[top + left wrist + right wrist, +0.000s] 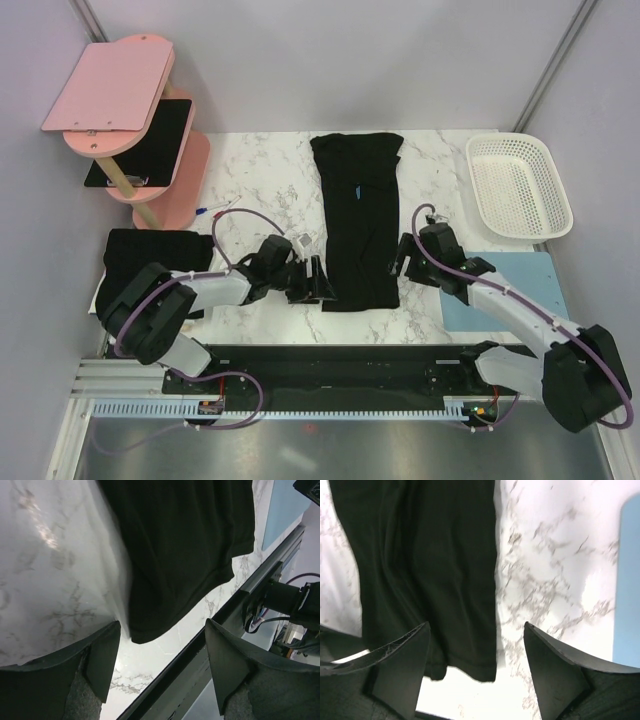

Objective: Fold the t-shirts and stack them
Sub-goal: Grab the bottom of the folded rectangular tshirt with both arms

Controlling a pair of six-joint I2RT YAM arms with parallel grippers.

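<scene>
A black t-shirt (357, 215), folded into a long strip, lies mid-worktop (260, 180). A second folded t-shirt (150, 252) sits near left. The left jaws and right jaws gape wide, empty, flanking the strip's near hem. The next move is probably pinching both hem corners.

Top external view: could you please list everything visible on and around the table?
long t-shirt: one, black, folded lengthwise, mid-table
folded t-shirt: one, black, left table edge
basket: one, white, far right
mat: one, light blue, near right
shelf stand: one, pink, far left
board: one, black, on the stand's middle tier
pens: two, one blue and one white with a red end, by the stand's base
table: one, white marble
left gripper: one, black, open, by the long shirt's near-left corner
right gripper: one, black, open, by its near-right edge
</scene>
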